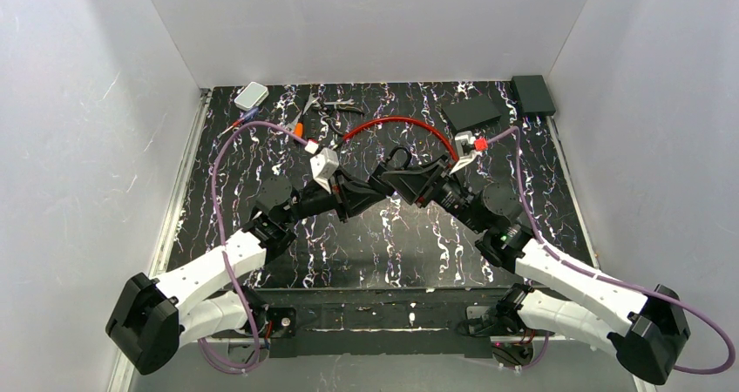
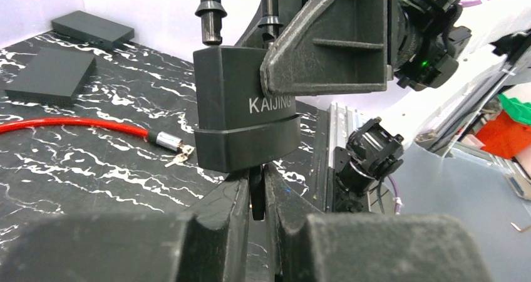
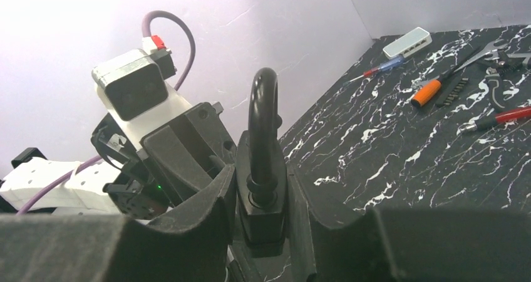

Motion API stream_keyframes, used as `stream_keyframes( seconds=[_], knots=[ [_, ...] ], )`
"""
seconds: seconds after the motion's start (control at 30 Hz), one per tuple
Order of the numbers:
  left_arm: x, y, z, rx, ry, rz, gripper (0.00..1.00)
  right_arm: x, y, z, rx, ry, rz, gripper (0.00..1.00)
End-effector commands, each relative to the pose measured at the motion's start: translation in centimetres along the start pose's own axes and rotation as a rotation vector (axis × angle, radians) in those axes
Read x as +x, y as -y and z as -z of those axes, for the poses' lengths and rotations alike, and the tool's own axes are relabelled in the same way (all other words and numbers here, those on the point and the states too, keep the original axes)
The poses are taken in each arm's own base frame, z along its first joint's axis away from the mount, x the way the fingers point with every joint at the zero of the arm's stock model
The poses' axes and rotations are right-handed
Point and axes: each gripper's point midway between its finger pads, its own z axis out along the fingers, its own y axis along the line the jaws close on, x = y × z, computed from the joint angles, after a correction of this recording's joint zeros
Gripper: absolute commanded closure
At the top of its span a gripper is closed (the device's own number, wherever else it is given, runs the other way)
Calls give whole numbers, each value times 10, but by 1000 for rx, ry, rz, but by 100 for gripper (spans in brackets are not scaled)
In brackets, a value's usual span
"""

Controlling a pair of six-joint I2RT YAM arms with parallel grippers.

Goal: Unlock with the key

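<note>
the left gripper (image 2: 258,180) has its jaws drawn almost together on a thin dark piece that i take to be the key (image 2: 257,200). just above the fingertips, and touching them, is the underside of the padlock (image 2: 231,106). the key therefore seems to run up into the lock in line with its long axis, from base to shackle (image 3: 263,106). how deep the key sits is hidden between the fingers.

the right gripper (image 3: 260,197) is clamped across the padlock's body and holds it roughly upright in the air over the table (image 1: 418,235), with the shackle on top. the left arm is the one at the keyhole, and the right only steadies the lock.

the shackle has already sprung up with one leg free of the body, so the key has been turned; the coming move looks like the left gripper opening to let go of the key.
</note>
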Motion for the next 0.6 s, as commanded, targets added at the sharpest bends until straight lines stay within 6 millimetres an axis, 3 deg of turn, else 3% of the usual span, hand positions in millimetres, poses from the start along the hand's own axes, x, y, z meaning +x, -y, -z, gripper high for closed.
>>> stream_keyframes(
  seconds=[0.0,0.27,0.43,0.5,0.57],
  knots=[
    [-12,-18,2,-104,18,-105,100,-30,-27,-2,-93,109,-28,99],
    [-9,-27,6,-159,3,-178,99,-28,-26,-4,-88,102,-34,99],
    [-8,-21,8,-126,-3,-214,48,-30,-26,-4,-81,101,-22,99],
    [-7,-15,9,-92,-10,-238,35,-33,-26,-3,-73,104,-9,99],
    [-3,-9,10,-53,-24,-263,29,-36,-26,0,-66,109,4,99]
  ],
)
